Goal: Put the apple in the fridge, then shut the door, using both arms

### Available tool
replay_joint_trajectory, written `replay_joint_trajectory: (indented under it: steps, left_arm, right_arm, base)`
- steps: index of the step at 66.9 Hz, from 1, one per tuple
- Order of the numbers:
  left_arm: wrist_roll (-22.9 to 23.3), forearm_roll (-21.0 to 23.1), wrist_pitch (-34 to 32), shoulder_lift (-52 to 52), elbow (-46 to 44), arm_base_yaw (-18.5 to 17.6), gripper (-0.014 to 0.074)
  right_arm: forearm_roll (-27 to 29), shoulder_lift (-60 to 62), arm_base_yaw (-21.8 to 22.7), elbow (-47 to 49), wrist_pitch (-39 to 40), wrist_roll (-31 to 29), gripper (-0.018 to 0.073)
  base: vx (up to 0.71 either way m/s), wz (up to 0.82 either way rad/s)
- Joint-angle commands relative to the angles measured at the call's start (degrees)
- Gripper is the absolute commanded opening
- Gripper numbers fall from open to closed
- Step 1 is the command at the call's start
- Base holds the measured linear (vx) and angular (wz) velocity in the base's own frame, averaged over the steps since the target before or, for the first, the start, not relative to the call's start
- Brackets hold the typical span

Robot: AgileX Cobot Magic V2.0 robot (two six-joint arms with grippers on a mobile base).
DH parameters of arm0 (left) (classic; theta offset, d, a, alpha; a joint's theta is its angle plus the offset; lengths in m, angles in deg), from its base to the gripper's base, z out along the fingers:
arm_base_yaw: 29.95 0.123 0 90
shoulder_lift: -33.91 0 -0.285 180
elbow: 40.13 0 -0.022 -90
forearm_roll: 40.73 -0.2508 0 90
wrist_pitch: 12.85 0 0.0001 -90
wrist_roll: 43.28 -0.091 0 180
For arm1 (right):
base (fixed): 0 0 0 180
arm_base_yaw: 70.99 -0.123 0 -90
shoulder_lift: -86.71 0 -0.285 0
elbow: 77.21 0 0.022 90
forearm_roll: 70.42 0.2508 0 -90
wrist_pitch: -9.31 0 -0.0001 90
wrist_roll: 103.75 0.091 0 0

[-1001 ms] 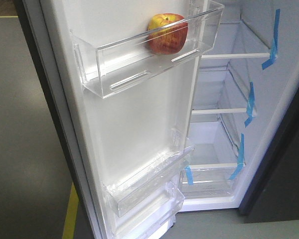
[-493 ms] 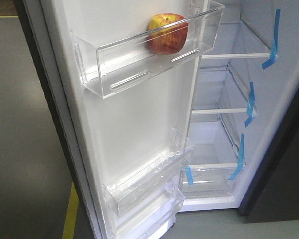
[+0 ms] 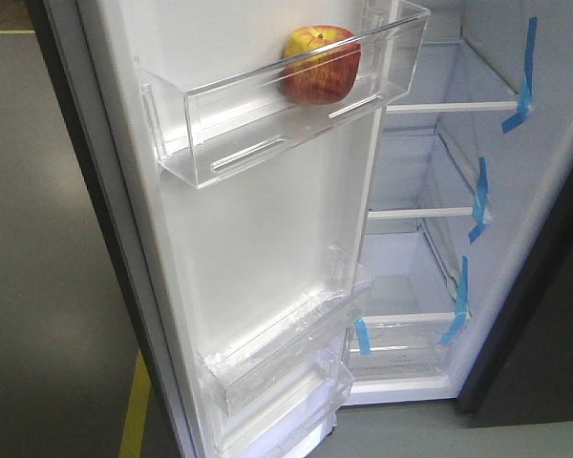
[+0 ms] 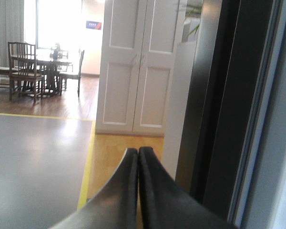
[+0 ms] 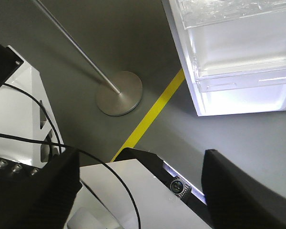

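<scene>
Our apple (image 3: 321, 65) sits in the top clear bin (image 3: 267, 129) on the door (image 3: 258, 239) of the fridge (image 3: 415, 262), so we think that part is done. The door stands open and needs shutting. Our left gripper (image 4: 138, 151) is pinched together; our right gripper (image 5: 140, 160) is spread apart.

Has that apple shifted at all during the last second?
No. The apple sits at the same spot near the right end of the clear door bin as in both earlier front views.
</scene>
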Motion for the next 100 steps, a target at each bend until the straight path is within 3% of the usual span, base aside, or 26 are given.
replay_joint_trajectory:
  steps: [1, 11, 18, 28, 44, 54, 61, 100]
  left_arm:
    - [1.02, -0.77, -6.94, 0.86, -0.97, -0.09, -0.0006]
    - [1.09, 0.00, -9.21, 0.74, -2.64, -0.09, -0.0006]
    - [1.09, 0.00, -6.92, 0.02, -5.84, -0.04, -0.0006]
    - [1.04, 0.00, 3.14, -6.42, -13.36, -0.04, -0.0006]
    - [1.04, -4.70, 19.63, -23.45, -26.97, -0.04, -0.0006]
    - [0.07, -4.96, 31.92, -34.54, -36.10, -0.04, -0.0006]
    - [-0.14, -5.21, 36.88, -41.12, -41.27, -0.04, -0.0006]
    - [-5.68, -4.58, 38.90, -68.21, -59.91, -0.04, -0.0006]
  right_arm:
    - [1.71, -0.60, 0.13, 1.37, 2.41, -0.21, 0.0514]
    - [1.71, -0.60, 0.13, 1.37, 2.41, -0.21, 0.0514]
    - [1.71, -0.60, 0.13, 1.37, 2.41, -0.21, 0.0514]
    - [1.71, -0.60, 0.13, 1.37, 2.41, -0.21, 0.0514]
    - [1.71, -0.60, 0.13, 1.37, 2.35, -0.21, 0.0514]
    - [1.71, -0.60, 0.13, 1.37, 2.29, -0.21, 0.0514]
    - [1.71, -0.60, 0.13, 1.37, 2.29, -0.21, 0.0514]
    - [1.71, -0.60, 0.13, 1.37, 2.29, -0.21, 0.0514]
  base:
    - [0.00, 0.00]
    - [0.00, 0.00]
    - [0.00, 0.00]
    - [0.00, 0.00]
    - [0.00, 0.00]
    - [0.00, 0.00]
    - [0.00, 0.00]
    - [0.00, 0.00]
